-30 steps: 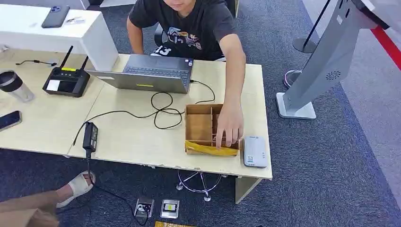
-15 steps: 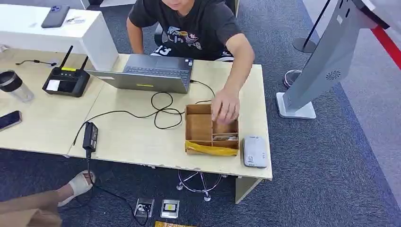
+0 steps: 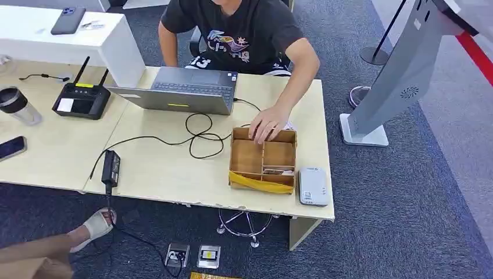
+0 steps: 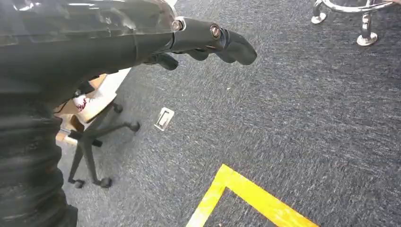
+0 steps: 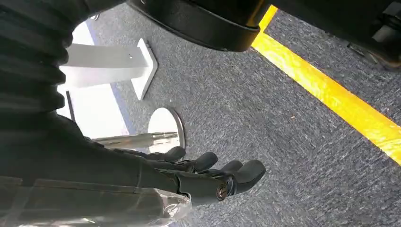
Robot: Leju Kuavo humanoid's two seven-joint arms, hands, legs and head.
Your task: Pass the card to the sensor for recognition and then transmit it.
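On the light wooden table in front of you, near its right end, sits a cardboard box with dividers inside. A card lies in the compartment of the box nearest you, on the right side. Just beside the box, to its right and at the table's near corner, lies a small white card reader, flat on the surface.

A person in a dark printed T-shirt sits across the table from you. The person's hand rests on the far rim of the box, fingers spread over the edge.

Further along the table you see a grey laptop, a tangle of black cable leading to a black power brick, a black handheld remote controller with two aerials, a dark cup and a phone at the left edge.

Your left hand hangs over blue-grey carpet; its dark fingers are loosely curled and hold nothing. Your right hand also hangs over the carpet, fingers slightly apart and lightly bent, holding nothing. A strip of yellow tape runs across the carpet near it, and a white kiosk base stands close by.
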